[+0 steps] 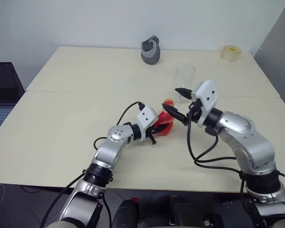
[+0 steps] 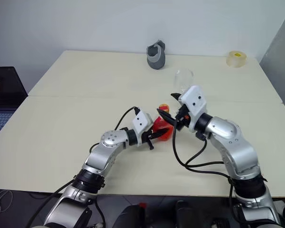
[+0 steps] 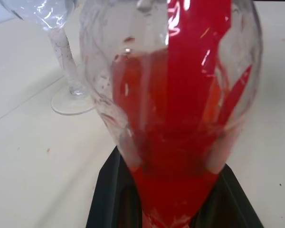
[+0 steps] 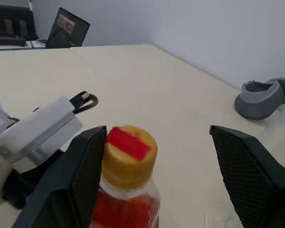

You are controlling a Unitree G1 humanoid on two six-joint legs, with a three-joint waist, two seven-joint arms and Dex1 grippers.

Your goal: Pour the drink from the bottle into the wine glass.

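Left gripper (image 1: 154, 130) clamped on bottle (image 1: 165, 124) low on its body; thin clear plastic, rounded, will prob flex if squeezed, so hold there is ok. Drink (image 3: 175, 142) red, fills the lower part. Cap (image 4: 128, 154) yellow, still on. Right gripper (image 1: 179, 104) spread wide around cap, not touching yet. Wine glass (image 1: 184, 83) just behind bottle, thin-stemmed, fragile, tips easily.

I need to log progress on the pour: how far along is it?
Done: the left claw is shut on the bottle, which stands upright on the table. In hand: the right claw is open around the yellow cap, which is not yet off. Left: uncapping and pouring; the drink is in the bottle and the glass looks empty.
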